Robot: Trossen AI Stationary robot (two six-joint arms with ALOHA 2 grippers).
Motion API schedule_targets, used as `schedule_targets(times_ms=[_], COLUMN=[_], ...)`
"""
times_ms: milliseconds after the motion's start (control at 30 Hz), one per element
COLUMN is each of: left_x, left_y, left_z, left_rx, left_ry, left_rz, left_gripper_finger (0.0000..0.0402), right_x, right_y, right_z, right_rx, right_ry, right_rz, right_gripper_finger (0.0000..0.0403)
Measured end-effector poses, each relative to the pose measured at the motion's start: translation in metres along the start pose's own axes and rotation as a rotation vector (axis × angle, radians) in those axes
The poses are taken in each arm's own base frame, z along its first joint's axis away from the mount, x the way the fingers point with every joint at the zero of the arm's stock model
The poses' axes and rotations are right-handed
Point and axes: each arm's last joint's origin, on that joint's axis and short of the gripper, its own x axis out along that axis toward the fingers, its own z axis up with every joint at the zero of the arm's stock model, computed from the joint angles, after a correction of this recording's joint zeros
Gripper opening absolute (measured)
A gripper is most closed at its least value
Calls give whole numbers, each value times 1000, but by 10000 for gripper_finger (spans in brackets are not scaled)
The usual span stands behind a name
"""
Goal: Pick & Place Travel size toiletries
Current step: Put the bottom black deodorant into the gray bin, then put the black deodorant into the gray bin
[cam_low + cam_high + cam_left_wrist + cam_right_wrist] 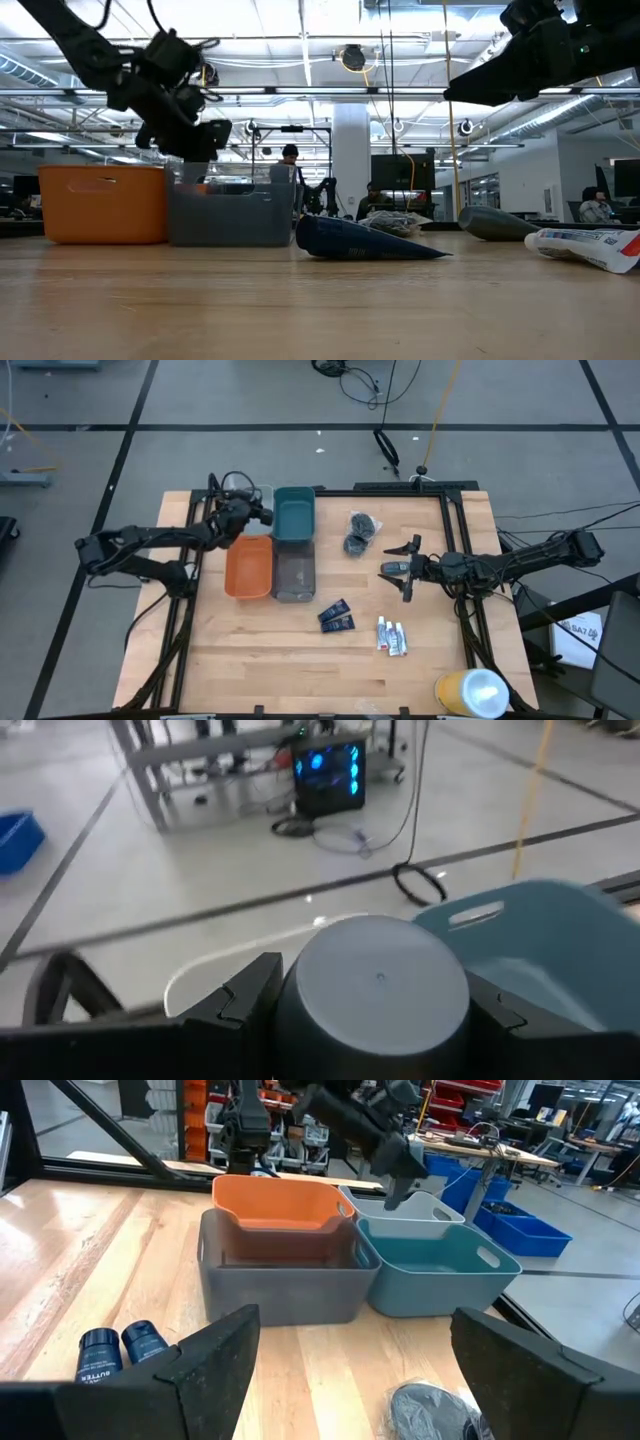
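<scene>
The left gripper [258,512] is reaching over the clear bin [256,510], its jaws pinching a dark grey oval bottle [372,992] whose lower part is cut off. The right gripper [412,566] is hovering high, jaws spread wide, with a dark grey puff [432,1410] just ahead between them, partly cut off.

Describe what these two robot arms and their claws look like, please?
Both arms are dark, nearly black, built of slim jointed segments with thin black cables looped along them. The left claw sits at the end of a bulky wrist with wiring bunched around it. The right claw ends in two flat, dark, blocky fingers with angular edges. No markings are readable on them.
</scene>
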Motion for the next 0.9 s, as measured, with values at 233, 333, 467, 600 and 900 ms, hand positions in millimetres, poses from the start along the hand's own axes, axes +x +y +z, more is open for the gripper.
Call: schedule_targets(times_ms=[233,333,467,600,900], left_x=[14,16,15,15,-20], left_y=[2,2,2,1,-7], left_z=[-12,-14,-14,-14,16], left_rx=[-79,-72,-68,-32,37], left_ry=[78,87,90,97,8], left_rz=[-21,-17,-18,-50,-464], left_gripper_finger=[200,267,345,390,363], right_x=[0,0,0,0,-1], right_y=[0,0,0,0,0], right_z=[0,0,0,0,-4], right_rx=[-1,-1,-1,-1,-8], right_ry=[0,0,0,0,39], right_rz=[0,0,0,0,4], right_gripper_finger=[313,313,313,313,313])
